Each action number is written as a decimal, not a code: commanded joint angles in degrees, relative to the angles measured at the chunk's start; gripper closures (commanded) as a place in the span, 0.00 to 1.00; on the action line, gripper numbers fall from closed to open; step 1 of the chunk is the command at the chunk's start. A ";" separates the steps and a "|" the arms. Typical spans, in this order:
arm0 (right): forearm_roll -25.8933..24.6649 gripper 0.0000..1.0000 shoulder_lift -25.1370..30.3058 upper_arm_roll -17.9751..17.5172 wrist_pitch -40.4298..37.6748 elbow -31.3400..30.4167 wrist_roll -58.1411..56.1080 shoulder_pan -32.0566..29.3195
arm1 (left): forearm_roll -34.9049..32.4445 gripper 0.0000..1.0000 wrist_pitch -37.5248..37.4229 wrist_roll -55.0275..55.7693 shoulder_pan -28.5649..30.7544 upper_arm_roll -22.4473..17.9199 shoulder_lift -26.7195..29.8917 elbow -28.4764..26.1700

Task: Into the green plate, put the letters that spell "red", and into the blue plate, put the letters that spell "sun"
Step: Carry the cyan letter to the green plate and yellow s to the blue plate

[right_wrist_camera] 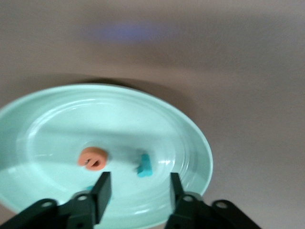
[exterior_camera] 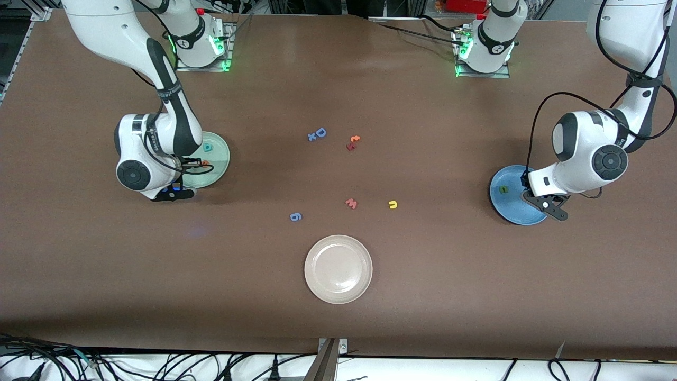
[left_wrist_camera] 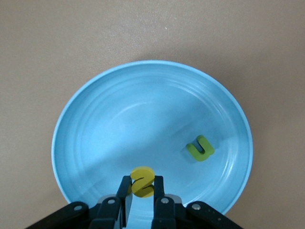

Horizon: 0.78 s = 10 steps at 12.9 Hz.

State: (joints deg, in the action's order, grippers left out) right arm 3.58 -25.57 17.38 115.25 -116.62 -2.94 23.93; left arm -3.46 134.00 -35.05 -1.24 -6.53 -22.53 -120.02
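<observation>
Left hand (left_wrist_camera: 141,198): we see it over the blue plate (left_wrist_camera: 95,124), fingers pinched on the yellow "s" (left_wrist_camera: 142,181); a green "n" (left_wrist_camera: 200,148) lies in the plate just beside.
Right hand (right_wrist_camera: 138,191): we find it over the green plate (right_wrist_camera: 43,124), fingers parted and holding nothing; the orange "e" (right_wrist_camera: 92,158) and a teal letter (right_wrist_camera: 144,165) lie in the plate near its fingertips.
Bench (exterior_camera: 476,296): we note the yellow "u" (exterior_camera: 392,205) well apart from both hands.

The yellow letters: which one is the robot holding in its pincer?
The yellow "s", pinched in the left pincer over the blue plate. The yellow "u" lies loose on the table beside the red "w".
</observation>
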 commanded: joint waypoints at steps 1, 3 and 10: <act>0.29 0.00 5.61 -0.68 -5.45 2.52 0.04 -0.29 | -1.02 0.05 0.83 -0.46 1.15 0.64 -0.58 0.22; 0.11 0.00 7.20 -0.42 -10.64 7.52 -0.05 -0.38 | -0.32 0.00 0.83 -0.20 1.15 0.73 -0.32 0.40; 0.02 0.00 7.90 -0.59 -27.43 30.63 0.21 -0.29 | 4.16 0.00 0.92 27.60 -14.81 6.62 -1.80 6.97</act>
State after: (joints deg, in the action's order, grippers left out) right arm 3.57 -17.65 17.22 91.87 -91.30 -2.91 24.05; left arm -0.65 135.20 -16.65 -9.90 0.75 -22.89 -115.78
